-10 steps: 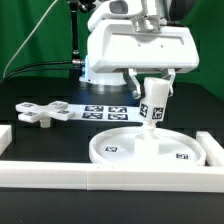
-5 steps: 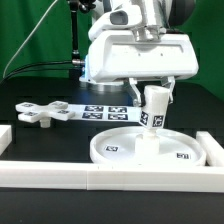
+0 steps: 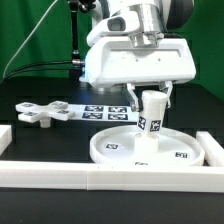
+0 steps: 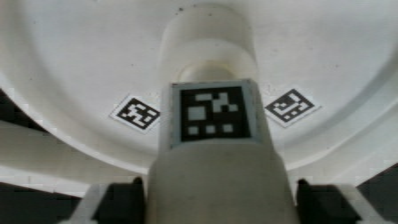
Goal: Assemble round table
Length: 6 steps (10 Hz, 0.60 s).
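Plainly, the assembly is at an early-to-middle stage. The round disc [image 3: 118, 152] lies flat on the worktop [image 3: 35, 140], just behind the front border rail [image 3: 90, 178]. The cylinder leg [image 3: 152, 118] is held tilted to the right over the disc's middle. The gripper [image 3: 150, 98] comes down from twelve o'clock, and its jaws are clamped on the leg's upper part, one on each side.

In the wrist view the leg [image 4: 214, 110] runs down to the disc's [image 4: 80, 70] centre, with a tag on its side and two more tags on the disc beside it. Whether the leg's foot is only resting in the hub or is already fastened cannot be told from either view.

The cross-shaped piece [image 3: 40, 113] lies loose and untouched, well apart from the disc, toward ten o'clock of it in the exterior view. The marker board [image 3: 105, 112] lies between the two.

My judgement is that placing the disc is done and joining the leg is the step in hand. Fitting the cross-shaped piece onto the leg's free end is not yet done.
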Tool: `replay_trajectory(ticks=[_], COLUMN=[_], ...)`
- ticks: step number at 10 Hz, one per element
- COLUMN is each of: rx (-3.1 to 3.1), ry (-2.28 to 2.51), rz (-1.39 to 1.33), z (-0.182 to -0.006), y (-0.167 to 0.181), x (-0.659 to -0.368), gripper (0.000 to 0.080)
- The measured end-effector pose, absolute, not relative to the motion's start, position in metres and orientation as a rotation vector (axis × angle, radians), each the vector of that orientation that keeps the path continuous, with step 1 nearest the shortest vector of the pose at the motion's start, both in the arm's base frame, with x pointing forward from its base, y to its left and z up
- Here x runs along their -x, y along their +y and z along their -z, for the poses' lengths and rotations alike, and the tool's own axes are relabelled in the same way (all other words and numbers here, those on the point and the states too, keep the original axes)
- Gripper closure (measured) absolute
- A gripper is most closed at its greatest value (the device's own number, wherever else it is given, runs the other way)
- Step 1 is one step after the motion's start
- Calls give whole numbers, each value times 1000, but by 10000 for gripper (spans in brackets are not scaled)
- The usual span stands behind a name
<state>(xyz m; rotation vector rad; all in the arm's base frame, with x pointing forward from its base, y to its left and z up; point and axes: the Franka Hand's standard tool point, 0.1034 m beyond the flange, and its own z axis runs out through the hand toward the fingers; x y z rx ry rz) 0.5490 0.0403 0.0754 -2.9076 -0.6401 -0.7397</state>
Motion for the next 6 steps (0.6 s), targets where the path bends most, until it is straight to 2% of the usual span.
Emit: replay_trajectory(ticks=[1,2,3,4,5,6], rx=[2907,2907,2907,2908,2911,2916], ry=[-638,-638,-638,-638,-641,-648], rz=[742,741,741,741,752,763], z=[-74,-74,-74,-75,-80,-88], y=[40,40,40,40,38,36], x=[-549,-549,-549,-549,-551,-554], gripper=[390,315,315,202,166,166])
